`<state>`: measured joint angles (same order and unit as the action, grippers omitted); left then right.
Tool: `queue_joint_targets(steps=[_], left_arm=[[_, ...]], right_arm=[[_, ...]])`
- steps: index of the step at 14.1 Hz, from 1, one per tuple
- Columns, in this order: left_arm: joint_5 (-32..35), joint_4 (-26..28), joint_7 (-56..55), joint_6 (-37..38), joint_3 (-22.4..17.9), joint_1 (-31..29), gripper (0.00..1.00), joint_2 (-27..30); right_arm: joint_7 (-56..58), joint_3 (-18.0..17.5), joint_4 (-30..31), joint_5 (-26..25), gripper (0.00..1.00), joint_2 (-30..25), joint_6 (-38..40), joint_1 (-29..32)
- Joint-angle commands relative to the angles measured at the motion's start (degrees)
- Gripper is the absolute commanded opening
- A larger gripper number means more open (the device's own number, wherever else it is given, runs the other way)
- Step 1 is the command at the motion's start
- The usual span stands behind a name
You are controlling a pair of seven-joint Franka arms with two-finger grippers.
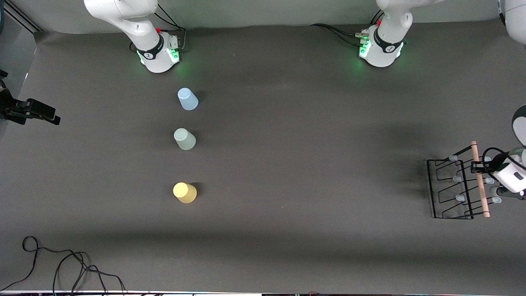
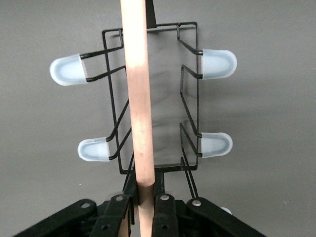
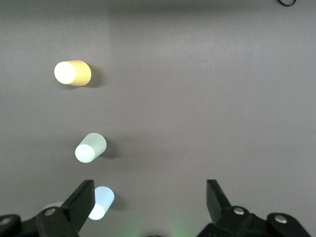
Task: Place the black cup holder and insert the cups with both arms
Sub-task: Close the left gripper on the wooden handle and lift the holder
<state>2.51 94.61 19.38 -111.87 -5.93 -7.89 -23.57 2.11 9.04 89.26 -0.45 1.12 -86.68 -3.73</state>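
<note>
1. Front view: black cup holder is at the left arm's end, wooden rod running along its top. Left gripper is gripping that rod. Light blue cup, grey-green cup and yellow cup are standing upside down in a row toward the right arm's end, well apart from the holder; blue is lying farthest from the camera, yellow nearest. Black cable is trailing near the front edge.
2. Left wrist view: jaws are clamping together on the wooden rod; cup holder with pale peg tips is showing below it.
3. Right wrist view: right gripper is hovering over the worktop with jaws standing wide apart, holding nothing; yellow cup, grey-green cup and blue cup are all showing below.
</note>
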Motion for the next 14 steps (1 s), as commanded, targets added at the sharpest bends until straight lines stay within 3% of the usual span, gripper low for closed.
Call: queue_joint_targets(steps=[1, 7, 14], left_arm=[[-1.4, 0.7, -0.3, 3.7, 1.5, 1.9, 0.0, 6.5], [-3.7, 4.9, -12.0, 7.4, 2.0, 14.3, 0.0, 14.6], [-4.1, 4.7, -34.1, 7.2, 2.1, 33.9, 0.0, 12.7]], right_arm=[[-0.4, 0.1, 0.0, -0.8, 1.0, -0.1, 0.0, -0.3], [-0.4, 0.1, -0.1, -0.8, 1.0, 0.0, 0.0, -0.2], [-0.4, 0.1, -0.1, -0.8, 1.0, 0.0, 0.0, -0.2]])
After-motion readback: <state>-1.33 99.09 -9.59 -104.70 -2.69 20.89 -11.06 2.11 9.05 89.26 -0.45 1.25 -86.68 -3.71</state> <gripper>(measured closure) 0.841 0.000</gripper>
